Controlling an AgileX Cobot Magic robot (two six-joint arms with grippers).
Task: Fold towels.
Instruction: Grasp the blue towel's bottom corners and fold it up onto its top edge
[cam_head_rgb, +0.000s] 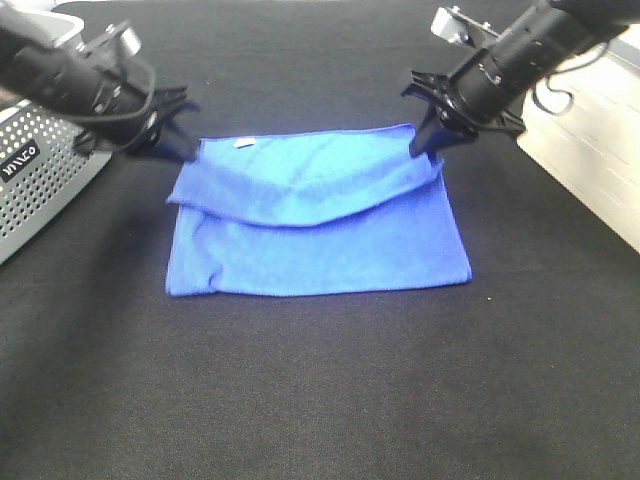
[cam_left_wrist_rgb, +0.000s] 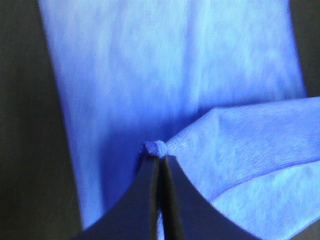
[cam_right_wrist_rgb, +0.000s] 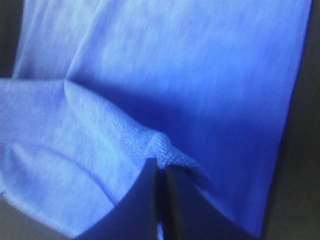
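Note:
A bright blue towel lies on the black table, its far part lifted and draped back over the rest. My left gripper is shut on the towel's far left corner. My right gripper is shut on the far right corner. Both corners are held a little above the table. A small white tag shows on the lifted far edge. Both wrist views show shut dark fingers pinching a bunched blue corner, with the lower towel layer beyond.
A perforated grey basket stands at the left edge, close to the left arm. A white wall or panel borders the table on the right. Black tabletop stretches in front of the towel.

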